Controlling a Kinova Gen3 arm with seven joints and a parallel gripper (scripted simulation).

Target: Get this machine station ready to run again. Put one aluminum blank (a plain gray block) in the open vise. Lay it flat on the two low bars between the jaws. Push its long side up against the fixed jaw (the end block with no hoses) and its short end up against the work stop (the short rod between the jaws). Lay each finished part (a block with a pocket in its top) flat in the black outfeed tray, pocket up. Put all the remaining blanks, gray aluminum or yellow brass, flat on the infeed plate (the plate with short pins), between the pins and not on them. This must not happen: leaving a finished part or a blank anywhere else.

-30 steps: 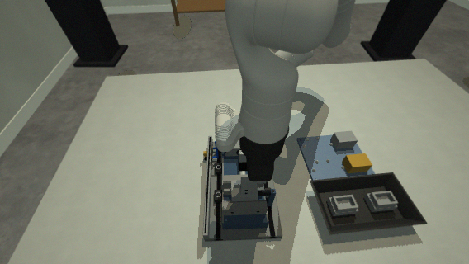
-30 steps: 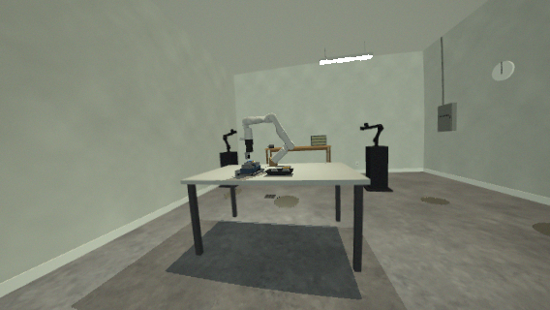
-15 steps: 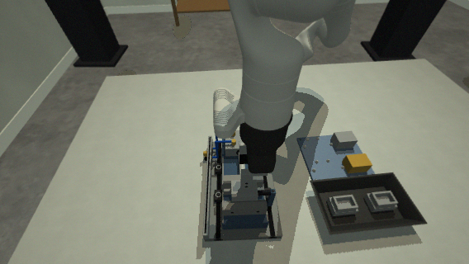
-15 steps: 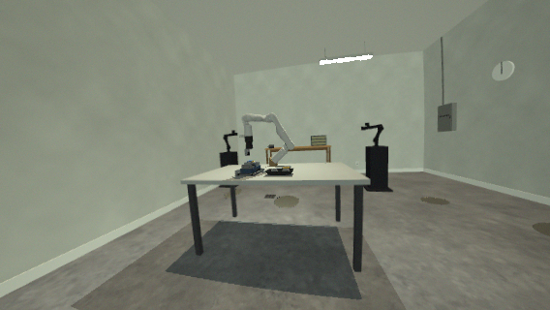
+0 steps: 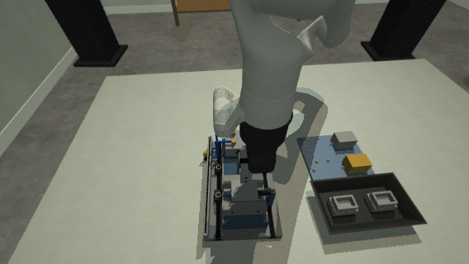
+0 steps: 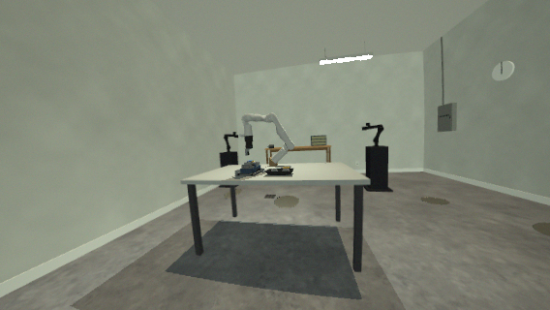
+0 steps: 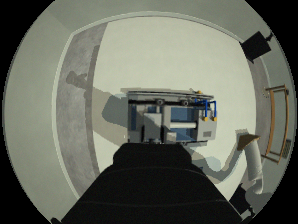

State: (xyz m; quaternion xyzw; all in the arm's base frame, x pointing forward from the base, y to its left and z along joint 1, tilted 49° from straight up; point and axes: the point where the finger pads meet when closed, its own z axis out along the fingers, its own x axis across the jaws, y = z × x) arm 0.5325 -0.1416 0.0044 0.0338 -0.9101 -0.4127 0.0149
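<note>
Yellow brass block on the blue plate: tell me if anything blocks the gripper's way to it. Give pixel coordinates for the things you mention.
Nothing tall visible stands between the gripper (image 5: 262, 165) (image 6: 248, 153) (image 7: 156, 146) and the yellow brass block (image 5: 357, 163); only short pale pins (image 5: 328, 161) rise from the plate (image 5: 322, 150) on that side.

Two finished parts (image 5: 343, 212) (image 5: 381, 208), one brass blank (image 5: 357, 163), one tray (image 5: 373, 228).

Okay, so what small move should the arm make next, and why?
I'd ease the gripper sideways off the vise for a seating check: it hides part of the jaw area. Elsewhere looks settled: two pocketed parts sit in the outfeed tray, gray and brass blanks on the infeed plate.
</note>
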